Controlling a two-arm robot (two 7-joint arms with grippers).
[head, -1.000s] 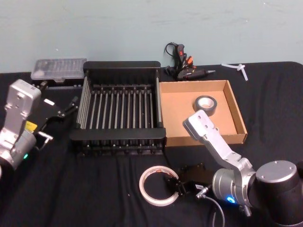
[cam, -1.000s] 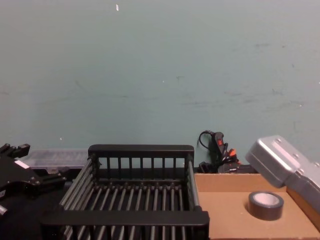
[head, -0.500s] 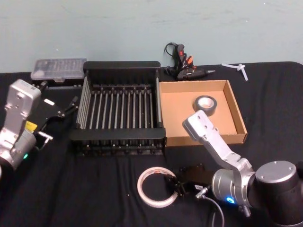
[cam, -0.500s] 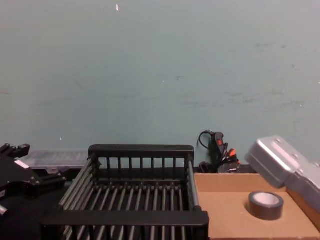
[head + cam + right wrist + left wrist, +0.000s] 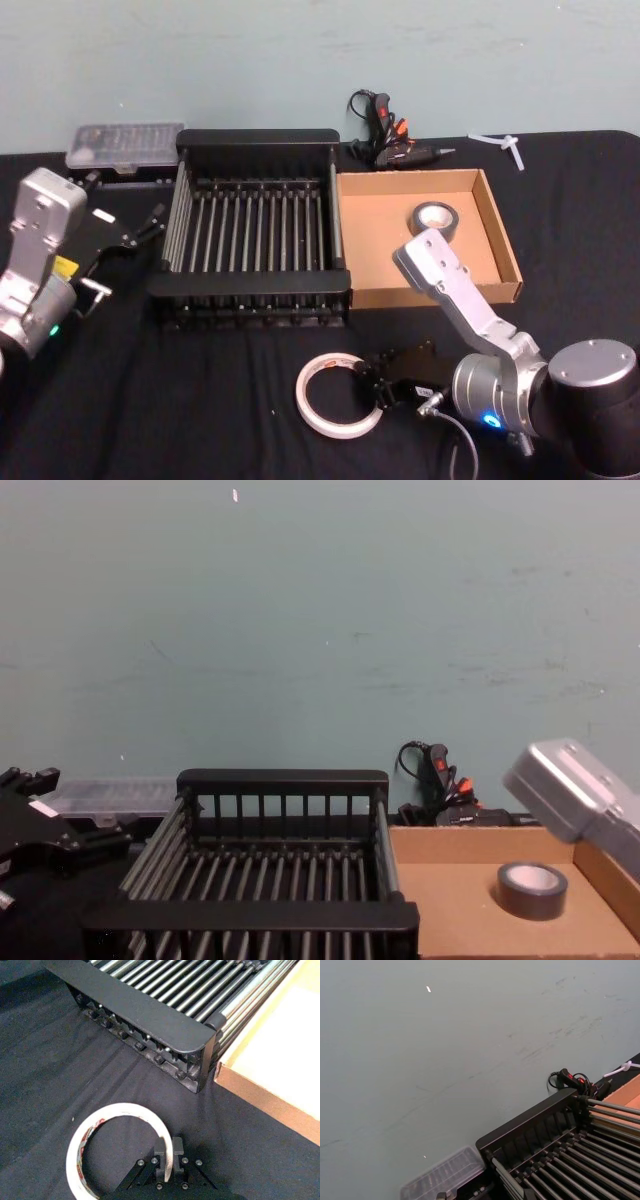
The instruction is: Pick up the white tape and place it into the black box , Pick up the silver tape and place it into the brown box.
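While the small grey-silver tape roll (image 5: 434, 217) already lies in the shallow brown cardboard tray (image 5: 497, 232), the right gripper (image 5: 169, 1156) pinches the wide white red-marked tape ring (image 5: 116, 1147) on the black surface; next, probably lift it into the black slatted crate (image 5: 254, 138).

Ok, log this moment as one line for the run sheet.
right end effector: shut on white tape, near table edge | silver tape: in brown box | black box: empty | left end effector: parked left

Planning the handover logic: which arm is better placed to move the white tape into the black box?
Right. The right claw is already shut on the white tape, in front of the black box. The left claw sits beside the box's left side.
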